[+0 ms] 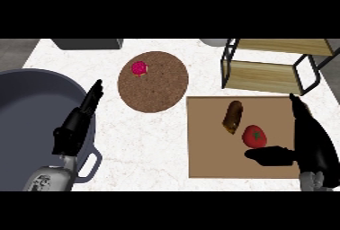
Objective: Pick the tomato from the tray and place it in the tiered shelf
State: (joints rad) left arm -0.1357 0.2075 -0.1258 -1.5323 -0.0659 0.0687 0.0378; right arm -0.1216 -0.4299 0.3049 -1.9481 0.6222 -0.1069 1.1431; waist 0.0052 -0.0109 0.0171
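Observation:
A red tomato [254,136] with a green stem lies on the brown square tray [212,157], next to a dark brown oblong food item [232,117]. My right hand [312,139] hovers over the tray's right edge, fingers straight and pointing away, its thumb [269,156] stretched left just below the tomato. The hand is open and holds nothing. The tiered shelf [266,76], with wooden boards in a black frame, stands behind the tray at the upper right. My left hand [79,121] rests open over the rim of a large grey pot, fingers pointing up.
A large grey pot [33,130] with a side handle fills the left. A round cork mat [156,85] in the middle carries a small pink-red item [139,68]. A dark box [86,43] and a pale round object [214,42] sit at the far edge.

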